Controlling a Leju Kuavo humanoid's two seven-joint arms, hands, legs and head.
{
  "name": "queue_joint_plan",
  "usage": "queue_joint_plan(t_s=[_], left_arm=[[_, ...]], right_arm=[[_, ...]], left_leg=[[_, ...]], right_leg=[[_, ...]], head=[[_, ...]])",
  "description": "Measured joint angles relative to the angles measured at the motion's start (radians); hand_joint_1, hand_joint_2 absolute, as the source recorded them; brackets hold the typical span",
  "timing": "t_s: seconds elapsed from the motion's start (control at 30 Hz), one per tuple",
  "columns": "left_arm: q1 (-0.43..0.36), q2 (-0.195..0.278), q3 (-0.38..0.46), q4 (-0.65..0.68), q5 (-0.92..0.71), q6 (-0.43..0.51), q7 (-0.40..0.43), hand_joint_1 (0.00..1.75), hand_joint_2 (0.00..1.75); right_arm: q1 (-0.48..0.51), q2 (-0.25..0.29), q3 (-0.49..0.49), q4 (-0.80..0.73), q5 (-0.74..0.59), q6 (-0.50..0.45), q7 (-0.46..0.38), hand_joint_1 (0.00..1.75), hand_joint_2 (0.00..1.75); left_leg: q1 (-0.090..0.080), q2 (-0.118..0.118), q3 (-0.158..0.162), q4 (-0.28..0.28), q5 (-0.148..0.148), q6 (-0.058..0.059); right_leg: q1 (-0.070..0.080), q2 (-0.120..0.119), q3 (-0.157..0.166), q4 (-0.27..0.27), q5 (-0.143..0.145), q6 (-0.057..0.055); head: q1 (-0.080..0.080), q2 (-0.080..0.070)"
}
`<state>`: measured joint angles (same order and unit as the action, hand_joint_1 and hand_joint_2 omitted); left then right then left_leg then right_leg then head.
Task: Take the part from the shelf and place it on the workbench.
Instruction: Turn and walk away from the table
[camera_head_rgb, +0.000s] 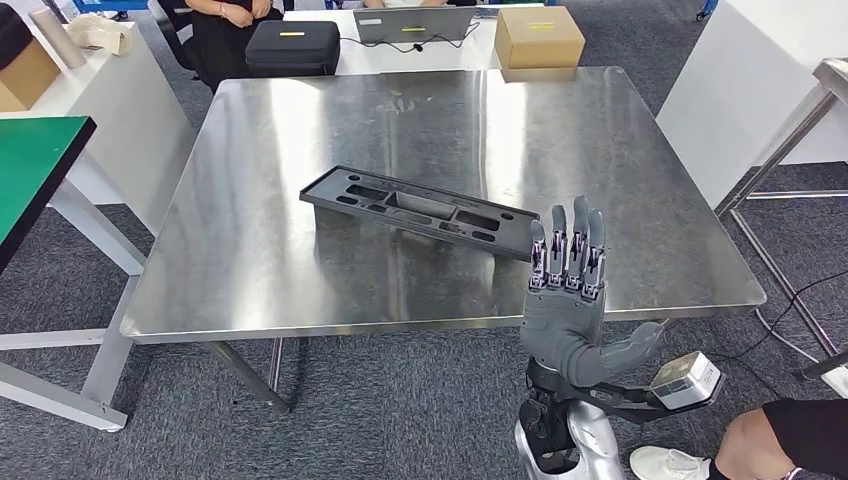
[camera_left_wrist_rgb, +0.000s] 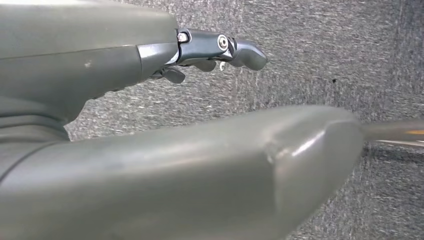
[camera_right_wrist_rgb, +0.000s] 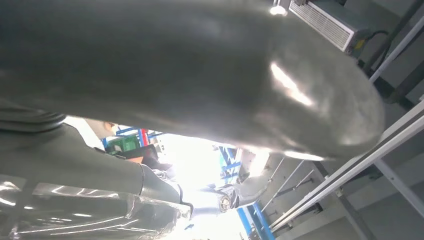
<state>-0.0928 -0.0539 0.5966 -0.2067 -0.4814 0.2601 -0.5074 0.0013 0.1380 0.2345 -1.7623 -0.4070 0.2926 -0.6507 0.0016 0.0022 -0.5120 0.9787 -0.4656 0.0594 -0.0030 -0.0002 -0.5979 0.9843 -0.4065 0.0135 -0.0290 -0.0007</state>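
Black part (camera_head_rgb: 420, 208) on workbench (camera_head_rgb: 250, 250), right hand (camera_head_rgb: 568, 300) empty, fingers straight

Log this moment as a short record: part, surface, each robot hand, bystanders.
part: long black moulded plastic tray with cut-outs, lying flat on the workbench
surface: square stainless steel workbench
right robot hand: raised by the near edge, fingers straight, holding nothing
left robot hand: over grey carpet, holding nothing
bystanders: a person's knee and white shoe at lower right

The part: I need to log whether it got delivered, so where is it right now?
In the head view the part lies flat near the middle of the steel workbench, just beyond the raised right hand, which is not touching it.
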Motion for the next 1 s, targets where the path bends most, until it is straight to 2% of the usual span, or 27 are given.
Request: queue_joint_plan(t_s=[0.03,0.07,0.13,0.17,0.2,0.23,0.27,0.3,0.33,0.37,0.4,0.43,0.47,0.5,0.53,0.57,0.6,0.63,0.67,0.7,0.73,0.8,0.83,0.87,0.9,0.93,1.0], left_arm=[[-0.001,-0.001,0.000,0.000,-0.001,0.000,0.000,0.00,0.00],[-0.002,-0.002,0.000,0.000,-0.002,-0.001,0.000,0.00,0.00],[-0.003,-0.002,0.000,0.000,-0.003,-0.002,0.001,0.00,0.00],[-0.003,-0.003,0.000,0.000,-0.004,-0.002,0.001,0.00,0.00],[-0.003,-0.003,0.000,0.000,-0.005,-0.002,0.001,0.00,0.00],[-0.003,-0.004,0.000,0.000,-0.006,-0.002,0.001,0.00,0.00],[-0.003,-0.004,0.000,0.000,-0.007,-0.002,0.001,0.00,0.00],[-0.003,-0.004,0.000,0.000,-0.007,-0.002,0.002,0.00,0.00],[-0.003,-0.004,0.000,-0.001,-0.007,-0.002,0.002,0.00,0.00],[-0.003,-0.004,0.000,-0.001,-0.007,-0.002,0.001,0.00,0.00],[-0.002,-0.004,0.000,-0.001,-0.007,-0.001,0.001,0.00,0.00],[0.000,-0.004,0.000,-0.001,-0.007,-0.001,0.000,0.00,0.00],[0.002,-0.004,0.000,0.000,-0.007,-0.001,-0.001,0.00,0.00],[0.004,-0.004,0.000,0.000,-0.007,-0.001,-0.002,0.00,0.00],[0.006,-0.004,0.000,0.000,-0.007,0.000,-0.002,0.00,0.00],[0.007,-0.004,0.000,0.000,-0.007,0.000,-0.002,0.00,0.00],[0.008,-0.004,0.000,0.000,-0.007,0.000,-0.003,0.00,0.00],[0.008,-0.003,0.000,0.000,-0.007,0.000,-0.003,0.00,0.00],[0.008,-0.003,0.000,0.000,-0.007,0.000,-0.003,0.00,0.00],[0.008,-0.003,0.000,0.001,-0.007,0.000,-0.003,0.00,0.00],[0.008,-0.003,0.000,0.001,-0.007,0.000,-0.003,0.00,0.00],[0.006,-0.002,0.000,0.000,-0.007,0.000,-0.003,0.00,0.00],[0.006,-0.001,0.000,-0.001,-0.007,0.000,-0.003,0.00,0.00],[0.005,0.000,0.000,-0.001,-0.007,0.000,-0.004,0.00,0.00],[0.005,0.002,0.000,-0.002,-0.008,0.000,-0.004,0.00,0.00],[0.005,0.002,0.000,-0.002,-0.008,0.000,-0.004,0.00,0.00],[0.004,0.002,0.000,-0.002,-0.008,0.000,-0.005,0.00,0.00]], right_arm=[[-0.002,0.000,-0.002,0.000,0.000,0.001,0.002,0.00,0.00],[-0.003,0.000,-0.003,0.000,0.001,0.001,0.004,0.00,0.00],[-0.005,-0.001,-0.006,0.001,0.002,0.001,0.007,0.00,0.00],[-0.004,-0.002,-0.007,0.001,0.002,0.001,0.008,0.00,0.00],[-0.004,-0.002,-0.008,0.001,0.002,0.001,0.009,0.00,0.00],[-0.004,-0.002,-0.009,0.002,0.002,0.000,0.010,0.00,0.00],[-0.004,-0.003,-0.010,0.002,0.002,0.000,0.011,0.00,0.00],[-0.005,-0.002,-0.010,0.002,0.002,0.000,0.011,0.00,0.00],[-0.006,-0.002,-0.010,0.002,0.002,0.000,0.012,0.00,0.00],[-0.007,-0.002,-0.011,0.002,0.002,-0.001,0.013,0.00,0.00],[-0.006,-0.002,-0.011,0.002,0.003,-0.002,0.014,0.00,0.00],[-0.004,-0.002,-0.012,0.002,0.003,-0.004,0.014,0.00,0.00],[-0.002,-0.001,-0.012,0.002,0.003,-0.006,0.015,0.00,0.00],[-0.001,0.000,-0.012,0.002,0.004,-0.008,0.016,0.00,0.00],[0.000,0.001,-0.013,0.002,0.004,-0.009,0.017,0.00,0.00],[0.001,0.002,-0.014,0.002,0.005,-0.010,0.018,0.00,0.00],[0.002,0.004,-0.014,0.002,0.006,-0.010,0.019,0.00,0.00],[0.003,0.004,-0.015,0.002,0.006,-0.011,0.019,0.00,0.00],[0.004,0.005,-0.015,0.002,0.006,-0.011,0.019,0.00,0.00],[0.006,0.005,-0.016,0.002,0.006,-0.011,0.019,0.00,0.00],[0.007,0.005,-0.017,0.002,0.006,-0.011,0.019,0.00,0.00],[0.007,0.005,-0.019,0.002,0.006,-0.011,0.019,0.00,0.00],[0.007,0.006,-0.020,0.002,0.006,-0.011,0.019,0.00,0.00],[0.006,0.007,-0.020,0.002,0.006,-0.011,0.020,0.00,0.00],[0.006,0.008,-0.021,0.002,0.006,-0.011,0.020,0.00,0.00],[0.006,0.009,-0.021,0.002,0.006,-0.012,0.021,0.00,0.00],[0.007,0.011,-0.022,0.002,0.008,-0.015,0.022,0.00,0.00]], left_leg=[[0.003,0.003,-0.006,-0.012,0.016,0.006],[0.006,0.005,-0.015,-0.018,0.031,0.008],[0.007,0.006,-0.045,-0.019,0.055,0.009],[0.008,0.007,-0.061,-0.018,0.066,0.006],[0.009,0.008,-0.076,-0.017,0.076,0.002],[0.011,0.009,-0.090,-0.016,0.086,-0.004],[0.014,0.009,-0.104,-0.012,0.096,-0.011],[0.014,0.009,-0.117,-0.005,0.103,-0.019],[0.014,0.009,-0.129,0.002,0.110,-0.027],[0.013,0.009,-0.137,0.009,0.116,-0.034],[0.011,0.008,-0.143,0.014,0.123,-0.040],[0.013,0.007,-0.146,0.014,0.131,-0.045],[0.017,0.007,-0.149,0.016,0.133,-0.050],[0.021,0.006,-0.156,0.026,0.118,-0.053],[0.025,0.005,-0.167,0.054,0.083,-0.057],[0.028,0.005,-0.182,0.101,0.032,-0.060],[0.028,0.004,-0.198,0.164,-0.025,-0.063],[0.028,0.003,-0.212,0.232,-0.069,-0.065],[0.029,0.003,-0.217,0.284,-0.091,-0.066],[0.029,0.003,-0.208,0.308,-0.091,-0.065],[0.028,0.003,-0.180,0.295,-0.074,-0.062],[0.026,0.000,-0.081,0.178,-0.039,-0.046],[0.023,-0.002,-0.030,0.109,-0.036,-0.038],[0.018,-0.005,0.005,0.059,-0.037,-0.031],[0.012,-0.006,0.022,0.030,-0.042,-0.026],[0.007,-0.006,0.024,0.021,-0.037,-0.022],[0.006,-0.001,0.017,0.000,-0.009,-0.011]], right_leg=[[0.001,0.000,-0.016,0.030,-0.027,-0.003],[-0.002,0.001,-0.039,0.082,-0.068,-0.008],[-0.010,0.001,-0.087,0.220,-0.146,-0.010],[-0.015,0.001,-0.095,0.268,-0.160,-0.001],[-0.020,0.001,-0.087,0.284,-0.156,0.012],[-0.026,0.000,-0.058,0.261,-0.137,0.028],[-0.032,-0.001,-0.012,0.203,-0.116,0.042],[-0.037,-0.001,0.046,0.127,-0.106,0.052],[-0.035,0.001,0.092,0.059,-0.105,0.053],[-0.033,0.003,0.120,0.012,-0.110,0.050],[-0.029,0.006,0.129,-0.010,-0.116,0.042],[-0.027,0.007,0.120,-0.011,-0.115,0.031],[-0.031,0.005,0.111,-0.009,-0.109,0.021],[-0.035,0.004,0.104,-0.008,-0.101,0.007],[-0.037,0.002,0.097,-0.007,-0.091,-0.007],[-0.036,0.001,0.089,-0.007,-0.079,-0.019],[-0.031,0.000,0.078,-0.007,-0.068,-0.026],[-0.027,0.000,0.066,-0.006,-0.057,-0.031],[-0.023,0.000,0.052,-0.005,-0.046,-0.031],[-0.020,0.000,0.039,-0.004,-0.036,-0.031],[-0.017,0.000,0.026,-0.003,-0.027,-0.030],[-0.013,0.001,0.009,-0.002,-0.011,-0.025],[-0.011,0.001,0.003,-0.002,-0.003,-0.021],[-0.011,0.000,0.001,-0.002,0.005,-0.015],[-0.013,-0.001,0.000,-0.004,0.012,-0.007],[-0.013,-0.002,0.000,-0.007,0.021,0.001],[-0.012,-0.002,-0.008,-0.008,0.026,0.011]], head=[[0.001,0.000],[0.002,0.000],[0.003,0.000],[0.003,0.000],[0.003,0.000],[0.003,0.000],[0.003,0.000],[0.004,0.000],[0.004,0.000],[0.005,0.000],[0.004,0.000],[0.003,0.000],[0.002,0.000],[0.001,0.000],[0.000,0.000],[0.000,0.000],[0.000,0.000],[0.000,0.000],[0.000,0.000],[0.000,0.000],[0.000,0.000],[0.000,0.000],[0.001,0.000],[0.001,0.000],[0.000,0.000],[0.000,0.000],[-0.001,0.000]])
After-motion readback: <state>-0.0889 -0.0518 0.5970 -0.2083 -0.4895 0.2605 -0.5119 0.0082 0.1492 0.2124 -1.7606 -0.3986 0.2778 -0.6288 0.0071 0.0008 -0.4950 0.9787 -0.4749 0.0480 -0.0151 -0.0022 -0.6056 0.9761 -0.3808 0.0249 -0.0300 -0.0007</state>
